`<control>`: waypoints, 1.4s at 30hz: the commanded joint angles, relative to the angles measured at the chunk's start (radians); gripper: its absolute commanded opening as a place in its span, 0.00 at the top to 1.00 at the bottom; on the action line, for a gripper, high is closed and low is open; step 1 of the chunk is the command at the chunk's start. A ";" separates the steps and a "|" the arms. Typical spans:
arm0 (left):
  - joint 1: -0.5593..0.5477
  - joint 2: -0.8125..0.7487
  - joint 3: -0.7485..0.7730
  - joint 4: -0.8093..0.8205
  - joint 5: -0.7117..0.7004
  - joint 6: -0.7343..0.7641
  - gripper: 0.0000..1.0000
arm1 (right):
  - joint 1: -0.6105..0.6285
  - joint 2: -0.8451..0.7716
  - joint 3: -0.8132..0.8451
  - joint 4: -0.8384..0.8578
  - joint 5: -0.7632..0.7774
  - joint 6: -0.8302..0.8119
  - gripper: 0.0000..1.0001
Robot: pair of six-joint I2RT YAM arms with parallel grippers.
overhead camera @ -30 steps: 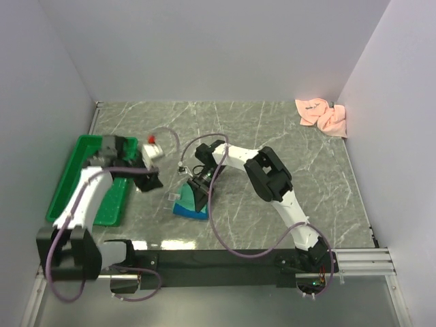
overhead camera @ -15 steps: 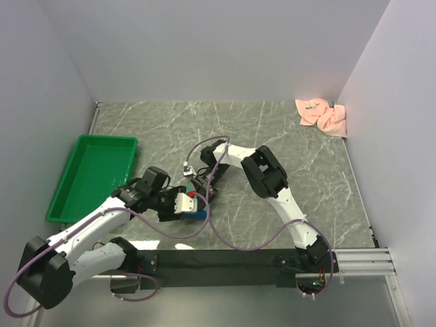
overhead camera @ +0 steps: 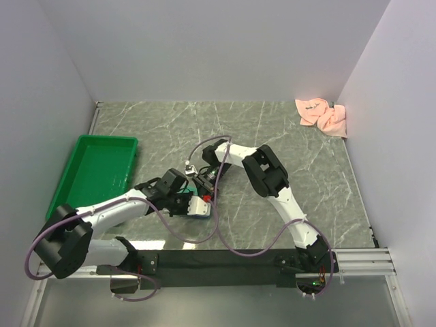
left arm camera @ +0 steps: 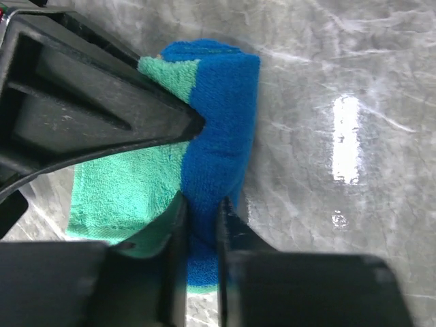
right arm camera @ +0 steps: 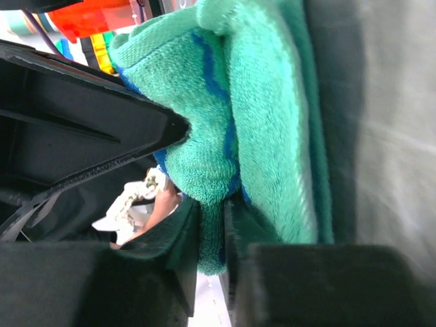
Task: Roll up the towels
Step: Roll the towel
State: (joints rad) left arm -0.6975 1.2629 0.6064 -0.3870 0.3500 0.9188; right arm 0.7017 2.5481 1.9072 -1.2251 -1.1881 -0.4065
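Observation:
A blue and green towel [overhead camera: 199, 213] lies partly rolled at the middle of the marble table. My left gripper [overhead camera: 195, 204] comes in from the left and is shut on its blue folded edge [left arm camera: 218, 122], its jaws pinching the cloth [left arm camera: 202, 204]. My right gripper [overhead camera: 204, 182] reaches in from behind and is shut on the same towel's green side [right arm camera: 259, 102], with cloth squeezed between its fingertips [right arm camera: 212, 214]. The two grippers nearly touch over the towel, and the arms hide most of it in the top view. A heap of pink towels [overhead camera: 322, 116] lies in the far right corner.
A green tray [overhead camera: 95, 177] stands at the left edge of the table. White walls close in the left, back and right sides. The black base rail [overhead camera: 225, 262] runs along the near edge.
My left arm has swung from over the green tray to the middle and closed on the towel's blue edge. My right gripper has stayed on the towel.

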 commanded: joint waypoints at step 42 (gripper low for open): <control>0.317 0.928 0.854 -0.730 0.342 -0.028 0.95 | 0.068 -1.093 -0.929 0.964 0.909 -0.029 0.11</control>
State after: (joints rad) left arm -0.3893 2.1414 1.4467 -1.2522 0.8345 0.8322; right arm 0.7307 1.4090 0.9333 -0.4061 -0.3840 -0.3763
